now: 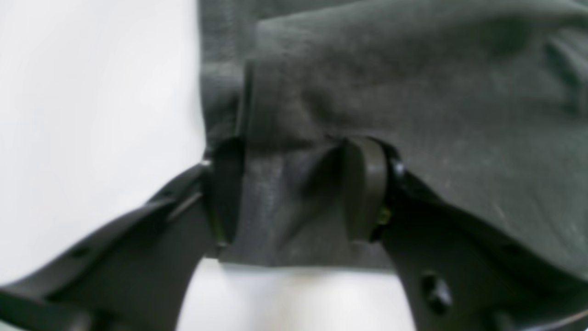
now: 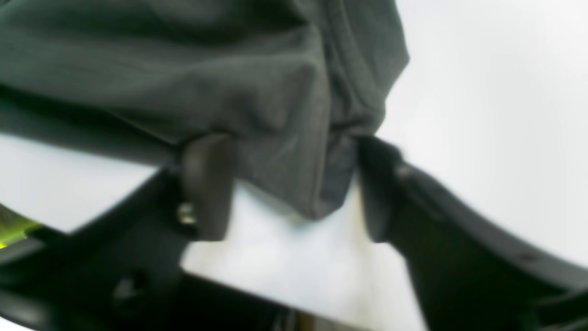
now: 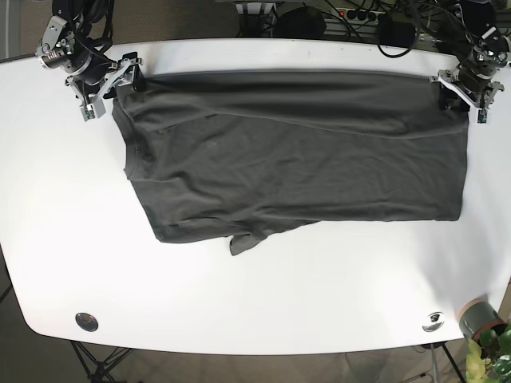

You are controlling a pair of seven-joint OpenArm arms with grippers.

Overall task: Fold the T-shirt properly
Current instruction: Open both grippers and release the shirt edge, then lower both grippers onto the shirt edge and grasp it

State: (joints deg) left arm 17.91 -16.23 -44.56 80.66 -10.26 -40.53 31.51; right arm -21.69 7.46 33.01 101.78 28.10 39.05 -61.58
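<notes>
In the left wrist view, the left gripper [image 1: 294,193] has its two black fingers [image 1: 365,188] on either side of a bunched hem of the dark grey T-shirt [image 1: 413,92]; cloth fills the gap between them, but it is still closing and not yet clamped on the shirt. The white surface [image 1: 92,115] shows to the left and below.

In the right wrist view, the right gripper [image 2: 294,188] stands with its fingers [image 2: 206,184] spread, and a hanging corner of the T-shirt [image 2: 229,82] lies between them. The cloth lies loose between the open fingers, not yet gripped.

In the base view, the T-shirt [image 3: 295,152] lies spread flat across the far half of the surface [image 3: 255,311], its top edge running between the two far corners. The right gripper [image 3: 120,76] sits at the shirt's far-left corner, the left gripper [image 3: 455,89] at its far-right corner. A small plant pot [image 3: 477,317] stands beside the near-right corner, with green leaves [image 3: 489,351] in it.
</notes>
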